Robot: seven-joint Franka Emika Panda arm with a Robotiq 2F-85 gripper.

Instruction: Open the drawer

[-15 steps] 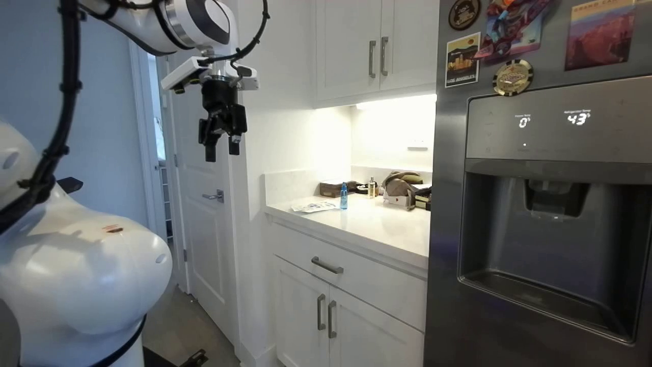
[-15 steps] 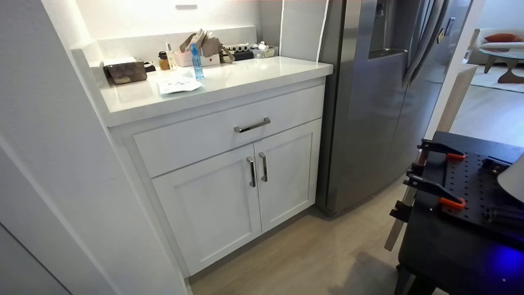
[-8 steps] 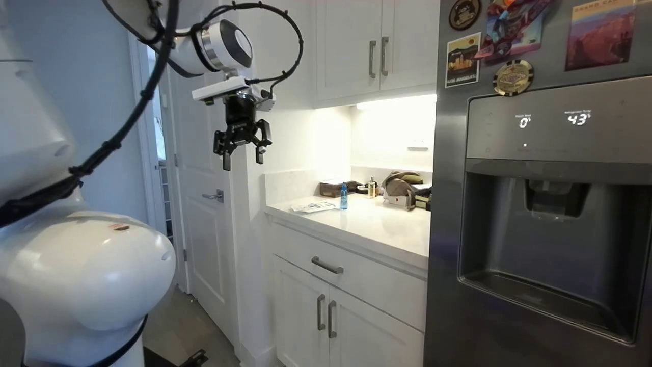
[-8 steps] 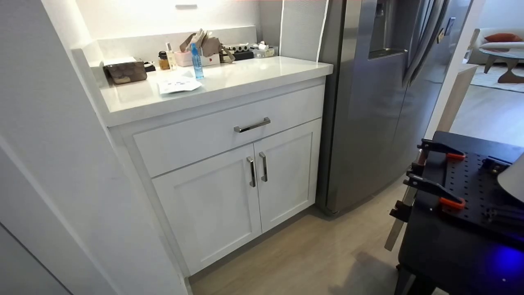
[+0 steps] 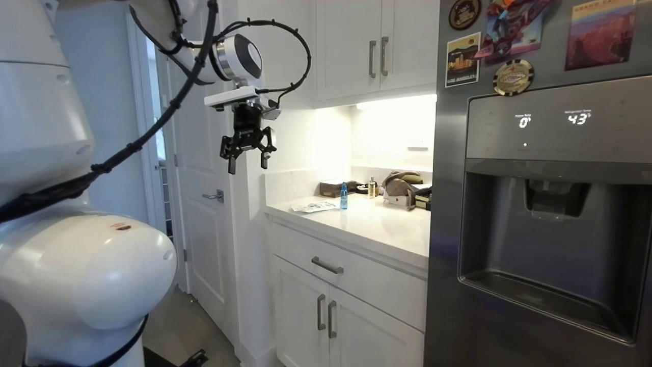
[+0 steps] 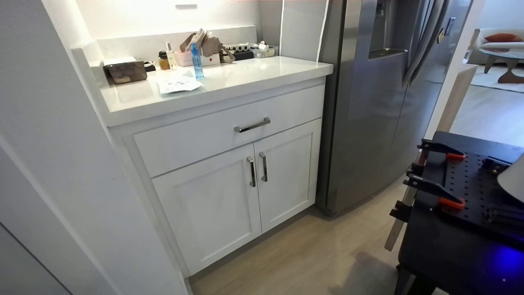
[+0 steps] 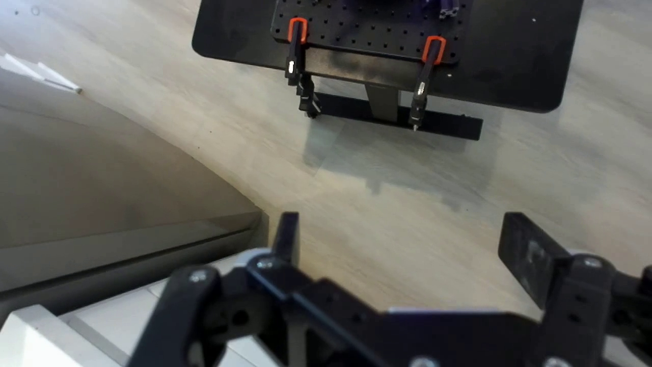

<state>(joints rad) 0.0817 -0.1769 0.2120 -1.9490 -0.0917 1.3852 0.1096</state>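
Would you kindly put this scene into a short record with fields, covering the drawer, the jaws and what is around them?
Drawer: shut, not yet opened
Handle: short horizontal bar on the drawer front
Jaws: open, pointing down, holding nothing, apart from the handle
Below the drawer: two doors, both shut
Counter: above the drawer; among the things on it, a blue bottle, standing, and a flat white item
Fridge: right of the drawer in both exterior views
Wrist view: floor and a black table with clamps
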